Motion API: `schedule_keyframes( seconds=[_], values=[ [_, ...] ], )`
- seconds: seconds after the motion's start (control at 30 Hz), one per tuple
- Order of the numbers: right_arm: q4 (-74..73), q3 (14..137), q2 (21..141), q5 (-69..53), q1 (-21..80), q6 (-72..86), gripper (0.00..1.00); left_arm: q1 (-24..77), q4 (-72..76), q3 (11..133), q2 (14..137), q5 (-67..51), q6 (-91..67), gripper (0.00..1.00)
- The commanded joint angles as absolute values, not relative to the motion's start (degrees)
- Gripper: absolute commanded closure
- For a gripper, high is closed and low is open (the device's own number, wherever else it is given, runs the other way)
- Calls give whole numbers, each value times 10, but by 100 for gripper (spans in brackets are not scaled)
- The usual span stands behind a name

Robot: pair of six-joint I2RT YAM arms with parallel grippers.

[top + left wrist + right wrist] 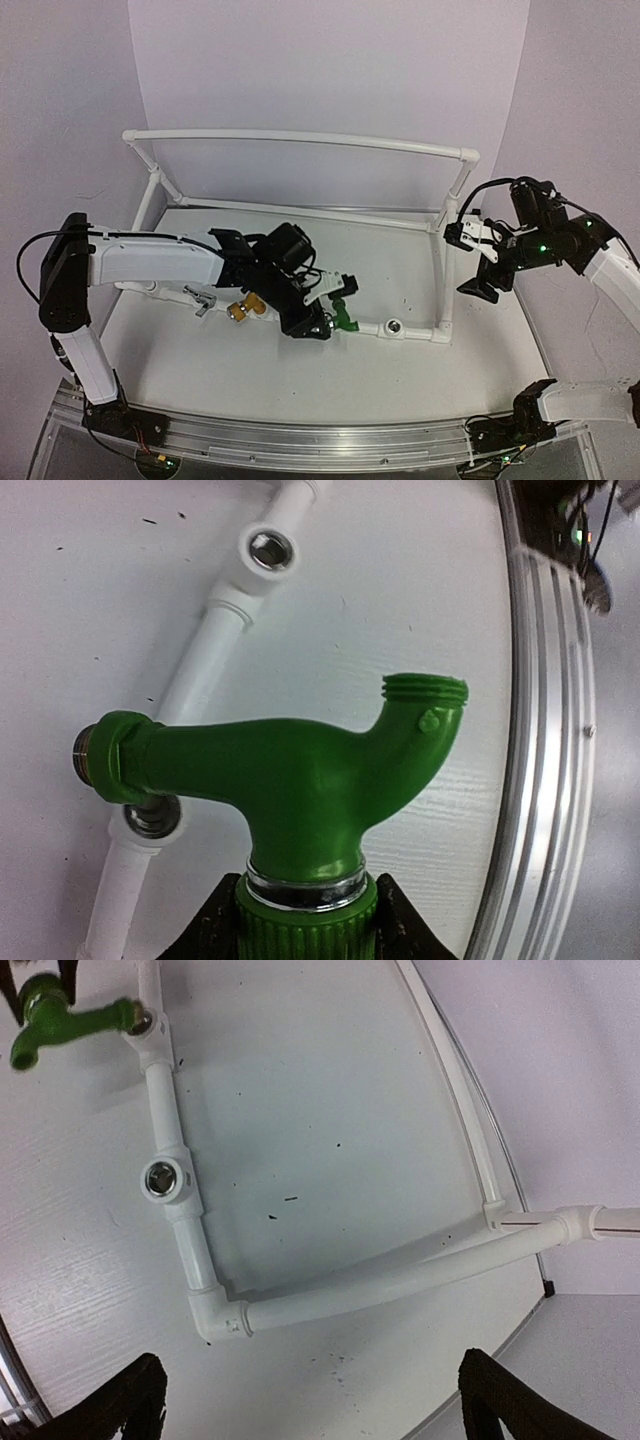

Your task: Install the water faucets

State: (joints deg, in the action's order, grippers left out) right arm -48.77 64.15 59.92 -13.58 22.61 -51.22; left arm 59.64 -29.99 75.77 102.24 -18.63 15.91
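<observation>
Left hand (318,318) pinches the green faucet (300,780) by its knob end, with the threaded tip at a socket on the front pipe of the white pipe frame (185,1230). Right hand (310,1405) is spread wide and holds nothing, above the frame's front right corner. Brass faucet (248,308) and silver faucet (203,300) sit in sockets on the frame's front pipe

Bright, even, diffuse light; soft shadows on white table (230,365); glare on aluminium rail (545,740); wrist views fisheye-bent at edges; green faucet (300,780) sharp.
</observation>
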Motion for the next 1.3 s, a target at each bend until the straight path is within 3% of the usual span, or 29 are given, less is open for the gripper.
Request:
schedule_keyframes(
  seconds=[0.0,0.37,0.47,0.67,0.8,1.0,1.27],
  values=[
    [-542,714,601,-123,229,-609,2,563,-303,812,996,-314,55,89],
    [-569,830,614,-239,258,-743,4,491,-281,890,1028,-537,-63,93],
    [-573,842,633,-187,321,-759,6,488,-310,921,1045,-563,-71,94],
    [-593,934,750,-22,521,-648,8,486,-338,953,1069,-593,-80,94],
    [-588,974,805,52,590,-620,8,482,-339,952,1071,-607,-86,94],
    [-575,977,849,114,650,-610,17,475,-346,954,1073,-639,-85,94],
    [-568,978,893,135,657,-587,32,474,-344,944,1072,-665,-76,93]
  ],
)
